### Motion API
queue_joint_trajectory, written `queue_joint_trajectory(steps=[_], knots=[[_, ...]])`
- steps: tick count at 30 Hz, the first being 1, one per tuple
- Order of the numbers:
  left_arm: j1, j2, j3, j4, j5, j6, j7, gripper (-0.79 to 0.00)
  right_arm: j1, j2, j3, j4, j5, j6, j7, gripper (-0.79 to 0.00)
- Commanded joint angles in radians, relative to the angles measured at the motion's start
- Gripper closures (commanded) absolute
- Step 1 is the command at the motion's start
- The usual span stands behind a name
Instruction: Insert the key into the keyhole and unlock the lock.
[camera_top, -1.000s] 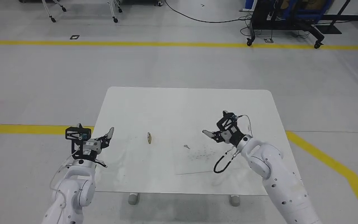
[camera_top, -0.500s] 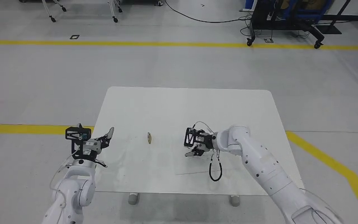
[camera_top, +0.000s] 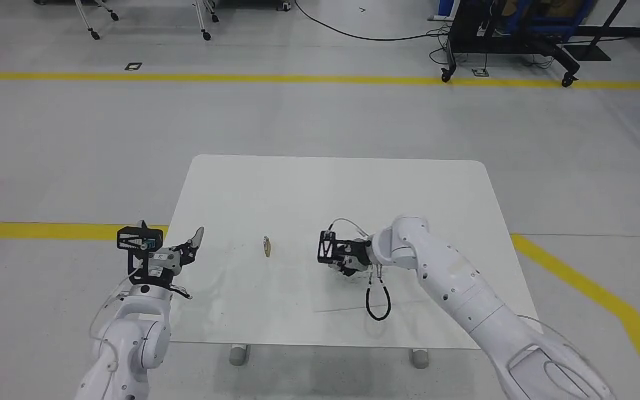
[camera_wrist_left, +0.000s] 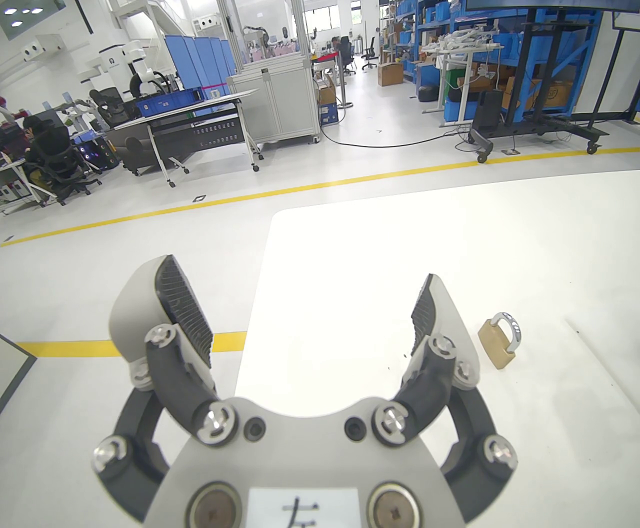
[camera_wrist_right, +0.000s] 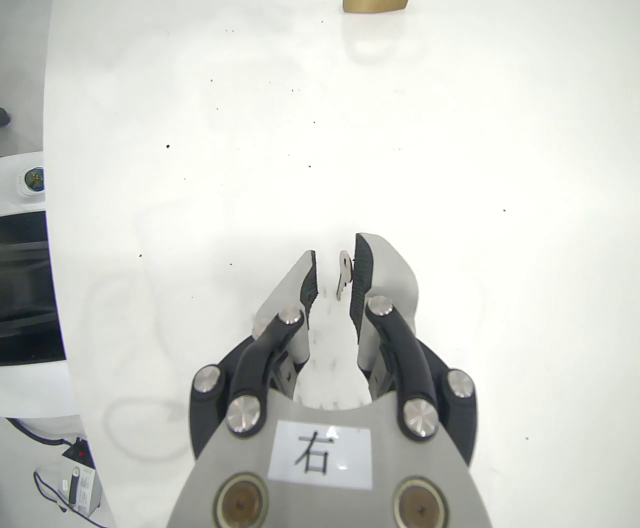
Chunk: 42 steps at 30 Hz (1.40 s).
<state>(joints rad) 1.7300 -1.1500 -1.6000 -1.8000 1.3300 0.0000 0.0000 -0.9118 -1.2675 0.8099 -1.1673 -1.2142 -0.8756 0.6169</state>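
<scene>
A small brass padlock (camera_top: 267, 245) with a silver shackle lies on the white table (camera_top: 400, 190), left of the middle; the left wrist view shows the padlock (camera_wrist_left: 497, 340) too. A little silver key (camera_wrist_right: 344, 275) lies flat on the table between the fingers of my right gripper (camera_wrist_right: 336, 247), close against one pad. That right gripper (camera_top: 335, 253) is open by a narrow gap, low over the table, to the right of the padlock (camera_wrist_right: 375, 5). My left gripper (camera_wrist_left: 299, 270) is wide open and holds nothing, hovering at the table's left edge (camera_top: 193, 241).
A black cable loop (camera_top: 378, 300) hangs from the right arm over the table's front part. Small dark specks and faint marks dot the surface. Beyond the table's left edge is floor with a yellow line (camera_wrist_left: 75, 347).
My right arm has swung left across the table and come down with its fingers around the key. The left arm and the padlock have not moved.
</scene>
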Motion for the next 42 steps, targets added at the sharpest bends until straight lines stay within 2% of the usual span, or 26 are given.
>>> queue_joint_trajectory(steps=[1, 8, 14, 24, 28, 30, 34, 37, 42], knots=[[0.0, 0.0, 0.0, 0.0, 0.0, 0.0, 0.0, -0.785, 0.006, -0.002, -0.009, 0.005, 0.0, -0.002, 0.005, 0.0], [0.0, 0.0, 0.0, 0.0, 0.0, 0.0, 0.0, -0.785, -0.014, 0.011, 0.003, -0.046, -0.059, 0.009, -0.05, 0.0], [0.0, 0.0, 0.0, 0.0, 0.0, 0.0, 0.0, -0.785, -0.068, 0.043, 0.057, -0.1, -0.149, -0.021, -0.209, 0.0], [0.0, 0.0, 0.0, 0.0, 0.0, 0.0, 0.0, -0.785, -0.07, 0.043, 0.058, -0.103, -0.15, -0.016, -0.212, 0.0], [-0.003, 0.0, 0.001, -0.007, 0.007, -0.005, -0.003, -0.785, -0.112, 0.057, 0.083, -0.143, -0.198, 0.015, -0.305, 0.0], [-0.012, 0.001, 0.01, -0.035, 0.04, -0.017, -0.031, -0.785, -0.129, 0.066, 0.102, -0.147, -0.226, 0.007, -0.384, 0.0], [-0.044, 0.002, 0.057, -0.101, 0.01, -0.141, -0.169, -0.785, -0.149, 0.079, 0.125, -0.128, -0.266, -0.002, -0.523, 0.0], [-0.066, 0.002, 0.105, -0.144, 0.033, -0.194, -0.248, -0.785, -0.155, 0.086, 0.136, -0.106, -0.292, -0.008, -0.606, 0.0], [-0.138, -0.003, 0.213, -0.151, 0.128, -0.218, -0.345, -0.785, -0.148, 0.092, 0.145, -0.042, -0.317, -0.02, -0.763, 0.0]])
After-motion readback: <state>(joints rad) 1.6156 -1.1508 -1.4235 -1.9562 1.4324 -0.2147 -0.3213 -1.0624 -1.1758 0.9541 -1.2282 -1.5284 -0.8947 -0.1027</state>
